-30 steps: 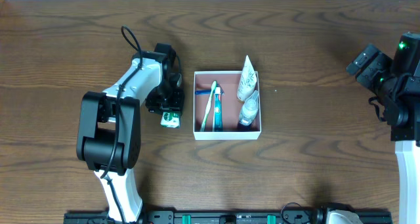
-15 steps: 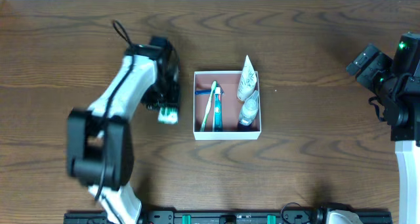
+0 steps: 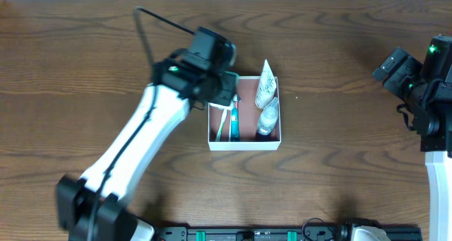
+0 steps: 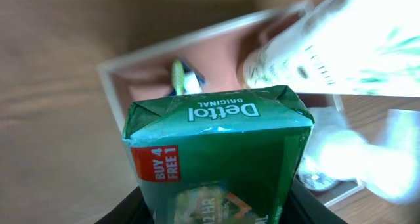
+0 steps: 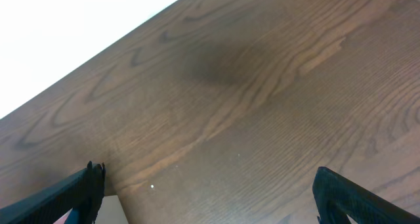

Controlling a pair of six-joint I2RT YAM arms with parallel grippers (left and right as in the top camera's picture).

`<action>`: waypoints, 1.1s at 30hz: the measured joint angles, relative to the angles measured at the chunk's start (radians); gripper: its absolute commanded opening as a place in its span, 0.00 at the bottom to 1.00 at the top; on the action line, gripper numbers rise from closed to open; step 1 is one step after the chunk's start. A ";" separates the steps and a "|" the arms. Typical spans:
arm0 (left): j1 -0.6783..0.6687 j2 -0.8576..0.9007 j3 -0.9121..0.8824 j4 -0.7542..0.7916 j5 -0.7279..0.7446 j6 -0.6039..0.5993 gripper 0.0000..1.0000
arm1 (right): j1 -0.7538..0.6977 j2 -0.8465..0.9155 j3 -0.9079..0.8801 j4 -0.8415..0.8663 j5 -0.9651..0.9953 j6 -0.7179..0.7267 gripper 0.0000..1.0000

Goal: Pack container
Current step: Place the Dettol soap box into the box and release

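left gripper [image 3: 223, 92] carried green packet [image 4: 216, 152] over container [image 3: 244, 145].

You seem to be at a robot test bench in a lab. The dark wooden table [image 3: 339, 170] is plain, a black mounting rail [image 3: 212, 234] runs at 6 o'clock, and a white-shelled arm [image 3: 134, 149] reaches in from 7 o'clock.
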 measured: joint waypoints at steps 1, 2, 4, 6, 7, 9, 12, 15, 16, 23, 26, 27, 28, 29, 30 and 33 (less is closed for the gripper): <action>-0.006 0.027 -0.007 0.002 0.000 -0.007 0.40 | 0.000 0.000 0.000 0.000 0.000 0.000 0.99; -0.012 0.065 -0.015 0.002 0.000 -0.017 0.40 | 0.000 0.000 0.000 0.000 0.000 0.000 0.99; -0.016 0.134 -0.028 0.003 -0.001 -0.033 0.40 | 0.000 0.000 0.000 0.000 0.000 0.000 0.99; -0.016 0.186 -0.035 0.008 -0.006 -0.045 0.41 | 0.000 0.000 0.000 0.000 0.000 0.000 0.99; -0.016 0.203 -0.035 0.009 -0.008 -0.050 0.42 | 0.000 0.000 0.000 0.000 0.000 0.000 0.99; -0.016 0.226 -0.036 0.009 -0.012 -0.055 0.47 | 0.000 0.000 0.000 0.000 0.000 0.000 0.99; -0.016 0.229 -0.036 0.009 -0.012 -0.059 0.55 | 0.000 0.000 0.000 0.000 0.000 0.000 0.99; -0.016 0.226 -0.035 0.004 -0.011 -0.060 0.67 | 0.000 0.000 0.000 0.000 0.000 0.000 0.99; -0.016 0.222 -0.034 -0.001 -0.012 -0.065 0.67 | 0.000 0.000 0.000 0.000 0.000 0.000 0.99; -0.012 0.086 -0.023 -0.006 -0.014 -0.067 0.67 | 0.000 0.000 0.000 0.000 0.000 0.000 0.99; 0.004 -0.014 -0.005 -0.021 -0.034 -0.067 0.67 | 0.000 0.000 0.000 0.000 0.000 0.000 0.99; 0.013 -0.040 -0.001 -0.032 -0.039 -0.066 0.67 | 0.000 0.000 0.000 0.000 0.000 0.000 0.99; 0.026 -0.070 0.002 -0.045 -0.047 -0.066 0.67 | 0.000 0.000 0.000 0.000 0.000 0.000 0.99; 0.041 -0.098 0.002 -0.061 -0.056 -0.066 0.67 | 0.000 0.000 0.000 0.000 0.000 0.000 0.99; 0.059 -0.125 0.002 -0.080 -0.068 -0.066 0.67 | 0.000 0.000 0.000 0.000 0.000 0.000 0.99; 0.121 -0.203 0.002 -0.127 -0.122 -0.066 0.68 | 0.000 0.000 0.000 0.000 0.000 0.000 0.99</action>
